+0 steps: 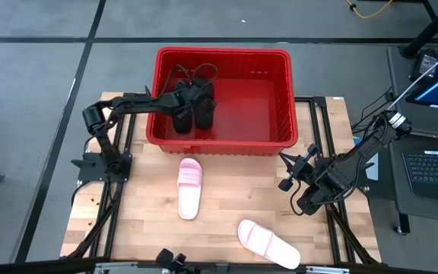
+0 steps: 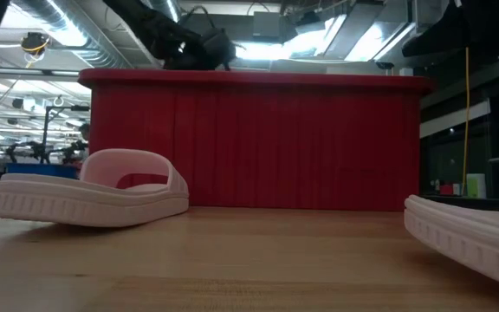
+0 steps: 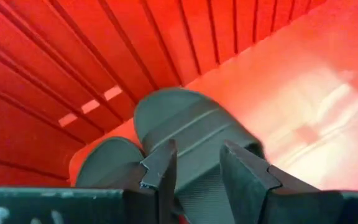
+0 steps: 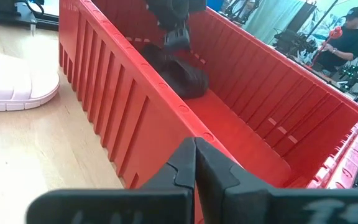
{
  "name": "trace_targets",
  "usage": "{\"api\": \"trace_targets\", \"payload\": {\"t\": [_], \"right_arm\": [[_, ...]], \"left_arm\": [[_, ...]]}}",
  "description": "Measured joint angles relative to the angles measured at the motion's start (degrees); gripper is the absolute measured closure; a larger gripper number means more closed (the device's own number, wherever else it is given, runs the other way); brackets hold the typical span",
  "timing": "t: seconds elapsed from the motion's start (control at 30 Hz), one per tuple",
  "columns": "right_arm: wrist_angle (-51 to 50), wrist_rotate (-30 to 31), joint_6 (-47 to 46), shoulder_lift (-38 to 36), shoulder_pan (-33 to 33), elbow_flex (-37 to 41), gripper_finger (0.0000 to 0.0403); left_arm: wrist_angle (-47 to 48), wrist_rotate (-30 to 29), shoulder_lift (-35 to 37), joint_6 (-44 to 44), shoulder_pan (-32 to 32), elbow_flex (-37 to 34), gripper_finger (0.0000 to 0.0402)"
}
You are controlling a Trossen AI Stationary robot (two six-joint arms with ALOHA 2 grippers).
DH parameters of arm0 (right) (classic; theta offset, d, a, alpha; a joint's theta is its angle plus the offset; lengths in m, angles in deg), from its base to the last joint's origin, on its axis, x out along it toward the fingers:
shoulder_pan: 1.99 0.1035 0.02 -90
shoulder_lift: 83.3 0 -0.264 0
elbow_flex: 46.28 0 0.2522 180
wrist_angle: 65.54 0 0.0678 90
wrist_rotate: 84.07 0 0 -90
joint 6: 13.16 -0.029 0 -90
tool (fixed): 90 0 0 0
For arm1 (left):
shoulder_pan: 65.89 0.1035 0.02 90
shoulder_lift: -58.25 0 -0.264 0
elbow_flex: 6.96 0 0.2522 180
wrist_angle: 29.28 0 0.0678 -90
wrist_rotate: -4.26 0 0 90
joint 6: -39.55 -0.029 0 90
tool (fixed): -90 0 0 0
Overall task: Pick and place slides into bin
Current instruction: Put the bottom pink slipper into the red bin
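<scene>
Two black slides (image 1: pixel 193 111) lie side by side at the nine-o'clock end of the red bin (image 1: pixel 280 57), which sits at the twelve-o'clock edge of the tabletop (image 1: pixel 135 228). The left gripper (image 1: pixel 192 97) hangs inside the bin right over them, and in its wrist view the fingers (image 3: pixel 160 171) stand apart above one black slide's strap; whether they touch it is hard to say from here, but nothing seems clamped. The step in hand looks like the grasp of that slide, and to do it well the arm should close the fingers on the strap and then lift straight up, so it never drags the pair against the slotted wall. Two pink slides remain outside: one (image 1: pixel 189 187) lies just beside the bin's six-o'clock wall near the tabletop's centre, the other (image 1: pixel 268 243) well apart toward five o'clock. The right gripper (image 1: pixel 293 176) waits at three o'clock with its fingers closed on nothing, nearest that farther pink slide.
</scene>
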Motion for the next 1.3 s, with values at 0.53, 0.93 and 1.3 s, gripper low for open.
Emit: {"api": "trace_targets", "payload": {"t": [0.53,0.93,1.3], "right_arm": [[0.17,0.00,-0.02,0.00,0.00,0.00,0.0393],[0.57,0.00,-0.02,0.00,-0.01,0.00,0.0393],[0.57,0.00,0.17,0.00,0.00,0.00,0.0393]], "left_arm": [[2.17,13.27,7.98,-1.66,-3.71,-0.04,0.0286],[0.01,13.21,16.61,-9.26,-12.10,-0.07,0.0286],[-1.33,11.60,23.27,-18.37,-22.93,-0.09,0.0311]]}}
